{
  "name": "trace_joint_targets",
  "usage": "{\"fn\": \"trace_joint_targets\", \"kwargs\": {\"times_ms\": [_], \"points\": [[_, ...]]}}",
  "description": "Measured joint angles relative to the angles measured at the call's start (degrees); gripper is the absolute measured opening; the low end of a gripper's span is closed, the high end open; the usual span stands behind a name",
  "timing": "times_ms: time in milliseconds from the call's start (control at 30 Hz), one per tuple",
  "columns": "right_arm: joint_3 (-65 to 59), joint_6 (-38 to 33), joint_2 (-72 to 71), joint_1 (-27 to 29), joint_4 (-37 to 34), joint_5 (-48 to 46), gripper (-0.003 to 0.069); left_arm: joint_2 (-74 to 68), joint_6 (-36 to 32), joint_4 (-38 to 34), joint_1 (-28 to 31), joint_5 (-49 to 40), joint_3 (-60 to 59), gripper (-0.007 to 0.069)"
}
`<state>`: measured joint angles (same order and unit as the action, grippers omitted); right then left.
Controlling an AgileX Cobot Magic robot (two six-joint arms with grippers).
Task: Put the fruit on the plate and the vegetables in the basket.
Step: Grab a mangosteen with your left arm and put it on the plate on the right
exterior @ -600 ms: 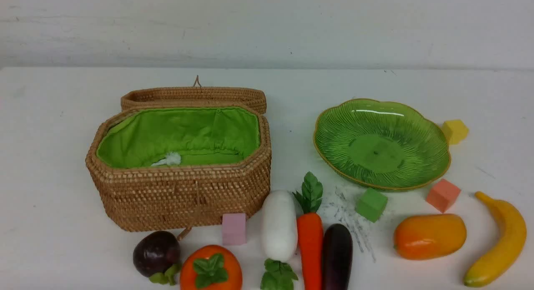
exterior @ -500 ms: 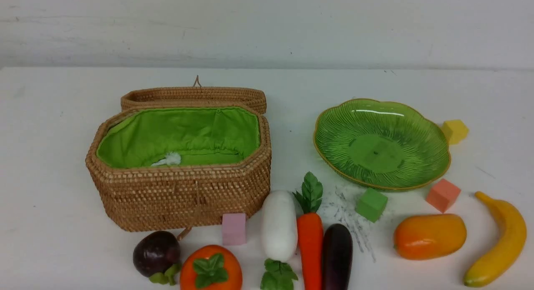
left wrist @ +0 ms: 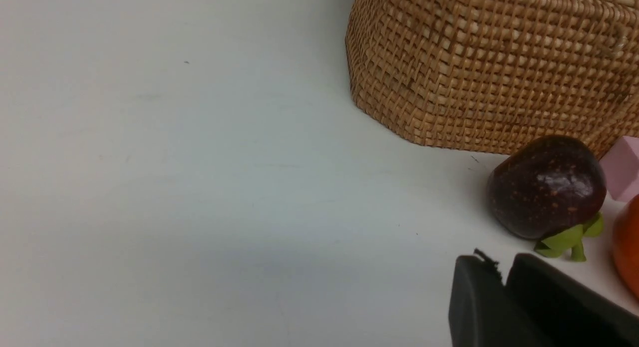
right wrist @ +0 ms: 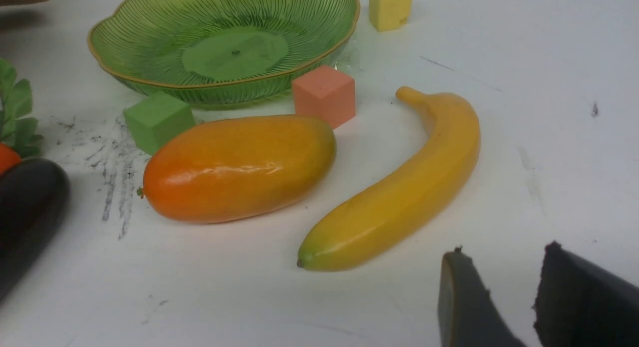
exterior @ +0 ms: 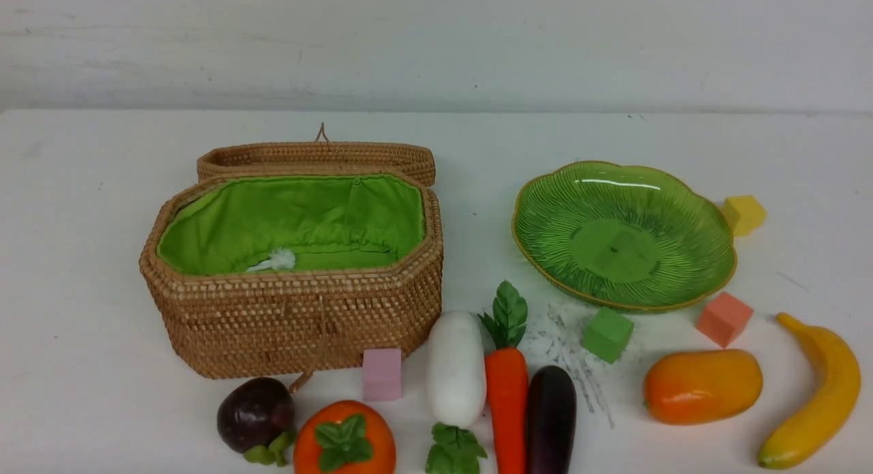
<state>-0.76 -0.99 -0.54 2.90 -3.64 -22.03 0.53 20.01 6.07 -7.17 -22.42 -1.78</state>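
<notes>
Tabletop (exterior: 82,290), white: wide bare room left of the octagonal woven tan wicker basket (exterior: 293,324) and along the far edge by the wall. There is a narrower lane between the basket and the shallow glossy green plate with thin golden rim (exterior: 545,256).

Basket: open, hinged wicker lid (exterior: 317,157) folded back behind.

Near row, all on the tabletop, left to right:
- dark purple round mangosteen (exterior: 256,414)
- orange persimmon with green leafy cap (exterior: 344,440)
- white radish (exterior: 455,368), orange carrot (exterior: 506,406) and glossy dark purple eggplant (exterior: 551,419), packed side by side
- orange oblong mango (exterior: 702,385)
- yellow curved banana (exterior: 818,385)

Foam cubes:
- pink cube (exterior: 382,373), against the basket's front wall
- green cube (exterior: 607,334) and salmon cube (exterior: 724,318), just beside the plate's near rim
- yellow cube (exterior: 743,215), at its right rim

Cut off by the front view's near edge: persimmon, carrot, eggplant, radish leaves.

Pincers show only in the wrist views, each cropped at the frame corner:
- Left pincer (left wrist: 501,272): black fingers slightly apart, holding nothing, near the mangosteen.
- Right pincer (right wrist: 504,252): fingers apart, released, near the banana's blunt end.

Height of either above the tabletop cannot be told.
</notes>
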Motion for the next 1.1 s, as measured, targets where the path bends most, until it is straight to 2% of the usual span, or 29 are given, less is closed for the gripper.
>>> {"fn": "trace_joint_targets", "kwargs": {"times_ms": [733, 967, 1000, 1100], "points": [[0.0, 0.0, 0.0, 0.0, 0.0, 0.0, 0.0243, 0.0, 0.0, 0.5, 0.0, 0.0, 0.0, 0.0106], [0.0, 0.0, 0.0, 0.0, 0.0, 0.0, 0.0243, 0.0, 3.7, 1.3, 0.0, 12.6, 0.0, 0.0113], [0.0, 0.0, 0.0, 0.0, 0.0, 0.0, 0.0243, 0.0, 5.4, 0.7, 0.0, 17.9, 0.0, 0.0113], [0.0, 0.0, 0.0, 0.0, 0.0, 0.0, 0.0243, 0.0, 9.0, -0.5, 0.0, 26.3, 0.0, 0.0113]]}}
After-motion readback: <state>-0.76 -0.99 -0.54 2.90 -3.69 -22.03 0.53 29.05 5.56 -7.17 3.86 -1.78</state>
